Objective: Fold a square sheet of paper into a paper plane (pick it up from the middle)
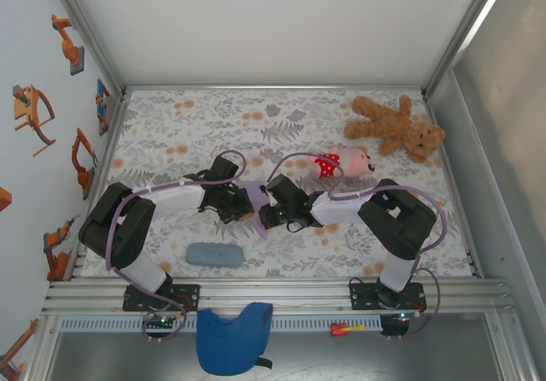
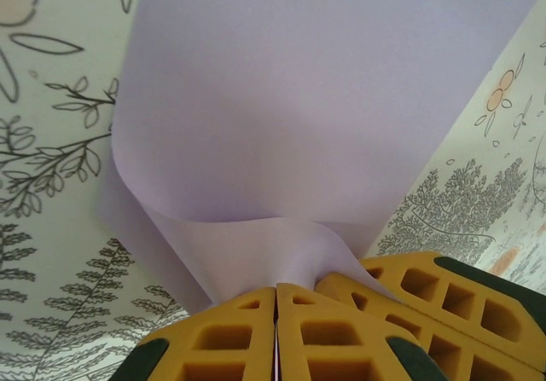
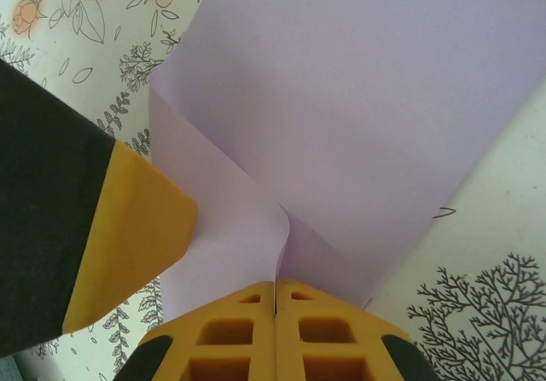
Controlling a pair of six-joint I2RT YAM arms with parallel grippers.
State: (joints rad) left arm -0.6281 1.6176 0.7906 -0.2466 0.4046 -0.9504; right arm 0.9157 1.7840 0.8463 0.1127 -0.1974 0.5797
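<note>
We see the sheet of paper at the middle of the flowered surface, pale lavender and unprinted, caught between the two claws. Close up it is not flat. In the left wrist view the sheet of paper spreads wide toward 12 o'clock and buckles into a soft raised curl just ahead of the fingers. In the right wrist view it fans out toward 1 o'clock with a rounded fold standing up at the pinch.

From above, the strip we can make out runs roughly from 12 to 6 o'clock (the arms cover most of it), and we cannot tell a pointed end.

The left claw reaches in from 9 o'clock. Its yellow fingers are pressed together, grasping the near edge of the sheet. The right claw comes in from 3 o'clock and is likewise clenched on the paper, its fingers meeting with no gap. The two claws sit just beside each other, and at the right wrist the left claw's yellow tip rests against the sheet at 8 o'clock.

A grey-blue pad lies on the surface toward 7 o'clock of the paper, well apart.
</note>
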